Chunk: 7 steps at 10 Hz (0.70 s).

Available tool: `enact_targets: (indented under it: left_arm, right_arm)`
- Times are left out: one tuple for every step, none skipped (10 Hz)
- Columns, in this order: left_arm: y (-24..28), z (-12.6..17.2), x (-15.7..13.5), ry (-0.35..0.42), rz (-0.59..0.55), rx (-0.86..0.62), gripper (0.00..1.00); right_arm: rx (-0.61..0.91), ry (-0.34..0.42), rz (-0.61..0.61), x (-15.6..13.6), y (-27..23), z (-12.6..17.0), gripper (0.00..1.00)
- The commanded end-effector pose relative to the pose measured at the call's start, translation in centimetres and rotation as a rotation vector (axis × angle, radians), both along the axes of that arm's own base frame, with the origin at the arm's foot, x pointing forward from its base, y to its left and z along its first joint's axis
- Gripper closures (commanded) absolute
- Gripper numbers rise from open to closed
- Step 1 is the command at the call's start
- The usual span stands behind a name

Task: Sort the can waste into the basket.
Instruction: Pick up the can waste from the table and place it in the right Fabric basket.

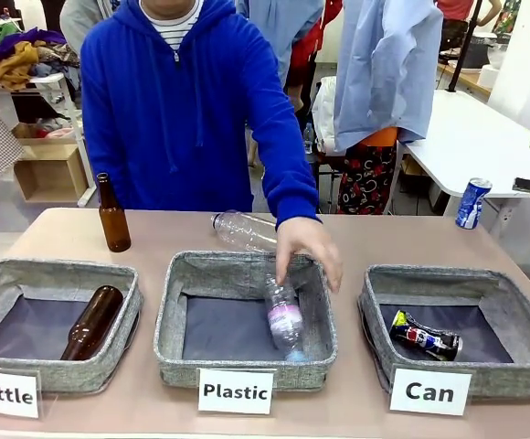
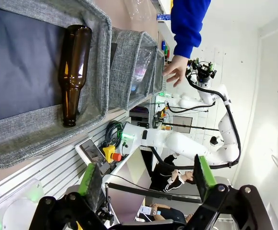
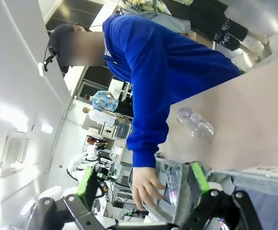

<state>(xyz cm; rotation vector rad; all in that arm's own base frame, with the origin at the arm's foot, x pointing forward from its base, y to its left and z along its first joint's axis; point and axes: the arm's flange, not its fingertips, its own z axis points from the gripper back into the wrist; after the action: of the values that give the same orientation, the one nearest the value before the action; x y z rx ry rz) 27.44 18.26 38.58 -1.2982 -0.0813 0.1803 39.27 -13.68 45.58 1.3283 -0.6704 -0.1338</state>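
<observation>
Two cans: crushed can (image 1: 425,338) lies inside the Can basket (image 1: 448,276); blue can (image 1: 472,202) stands upright at the table's far right corner. Likely light, thin-walled, slick, dents easily, so pinch mid-body gently. Left gripper (image 2: 147,177) and right gripper (image 3: 144,181) both spread, empty.

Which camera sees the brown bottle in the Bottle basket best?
The left wrist view: the brown bottle lies close and whole in the Bottle basket. The front view shows it only in part, farther off.

Beige table (image 1: 55,238) carries Bottle basket (image 1: 55,271), Plastic basket (image 1: 169,320), Can basket (image 1: 457,276), upright brown bottle (image 1: 113,219), lying clear bottle (image 1: 243,230), blue can (image 1: 472,203) at far right.
</observation>
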Motion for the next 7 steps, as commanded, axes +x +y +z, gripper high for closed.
enact_targets:
  left_arm:
    - [0.02, 0.29, 0.03, -0.001, 0.002, -0.015, 0.00]
    - [0.02, 0.29, 0.03, -0.001, 0.002, -0.015, 0.00]
    - [0.02, 0.29, 0.03, -0.001, 0.002, -0.015, 0.00]
    - [0.02, 0.29, 0.03, -0.001, 0.002, -0.015, 0.00]
    - [0.02, 0.29, 0.03, -0.001, 0.002, -0.015, 0.00]
    - [0.02, 0.29, 0.03, -0.001, 0.002, -0.015, 0.00]
    - [0.02, 0.29, 0.03, -0.001, 0.002, -0.015, 0.00]
  right_arm:
    - [0.011, 0.010, -0.021, 0.22, -0.13, 0.52, 0.00]
    - [0.011, 0.010, -0.021, 0.22, -0.13, 0.52, 0.00]
    - [0.011, 0.010, -0.021, 0.22, -0.13, 0.52, 0.00]
    - [0.011, 0.010, -0.021, 0.22, -0.13, 0.52, 0.00]
    - [0.011, 0.010, -0.021, 0.22, -0.13, 0.52, 0.00]
    - [0.011, 0.010, -0.021, 0.22, -0.13, 0.52, 0.00]
    - [0.011, 0.010, -0.021, 0.22, -0.13, 0.52, 0.00]
